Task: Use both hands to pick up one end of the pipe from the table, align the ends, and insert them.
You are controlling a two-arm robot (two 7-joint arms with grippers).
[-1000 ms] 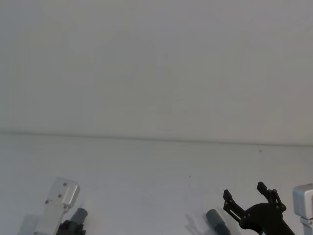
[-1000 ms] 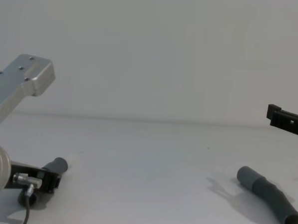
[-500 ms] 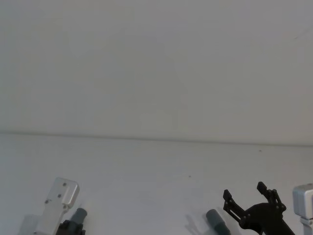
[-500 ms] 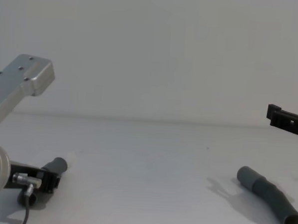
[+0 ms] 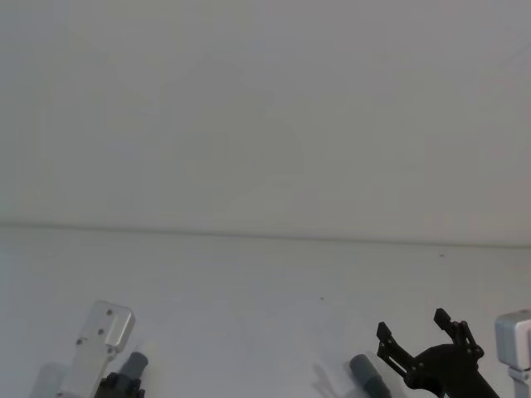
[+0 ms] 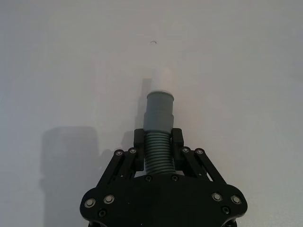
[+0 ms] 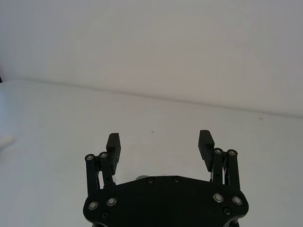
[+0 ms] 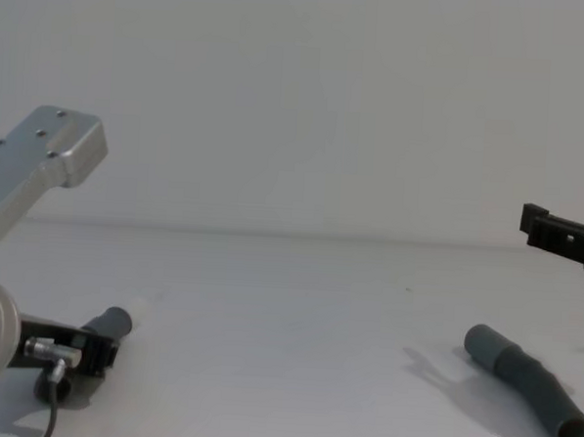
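Your left tool [image 6: 158, 138] grips one hose [image 6: 157, 160] low by the table [image 8: 284, 375], white tip [image 6: 162, 79] sticking out to plug in | your right tool [image 7: 160, 142] hangs spread wide, holding nothing, above the other hose [image 8: 528, 383].

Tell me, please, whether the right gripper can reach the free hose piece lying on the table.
Probably yes: the right gripper hovers above the free hose piece with jaws open, and nothing lies between them.

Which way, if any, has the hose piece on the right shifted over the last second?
No. In the chest view the right hose piece keeps its place on the near right part of the table.
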